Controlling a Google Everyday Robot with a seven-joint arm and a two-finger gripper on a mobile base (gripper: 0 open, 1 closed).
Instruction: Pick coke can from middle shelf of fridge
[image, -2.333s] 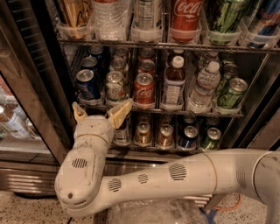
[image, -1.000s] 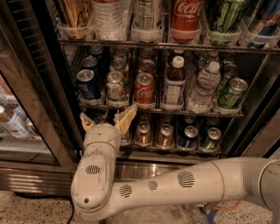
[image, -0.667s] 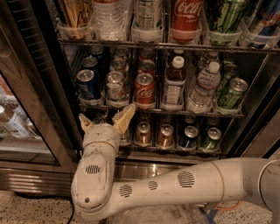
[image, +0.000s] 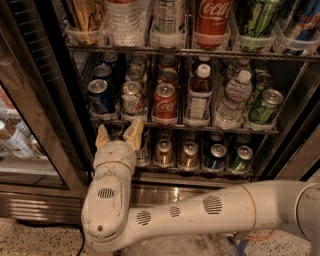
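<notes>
The coke can (image: 164, 103), small and red with white script and a silver top, stands at the front of a lane on the middle shelf (image: 200, 127) of the open fridge (image: 60, 115). More red cans line up behind it. My gripper (image: 118, 135) is below and to the left of the can, in front of the shelf's front edge, pointing into the fridge. Its two tan fingers (image: 134, 134) are spread apart and hold nothing.
A white-and-green can (image: 131, 98) and a blue can (image: 101, 95) stand left of the coke can; a dark bottle (image: 199, 95), a water bottle (image: 231, 100) and a green can (image: 264, 107) to its right. A tall red Coca-Cola container (image: 213, 20) is above. The glass door (image: 20, 125) is at left.
My arm and gripper moved right and a little down from 2.3 s ago; in the last second the gripper has barely moved. The cans have not moved.
</notes>
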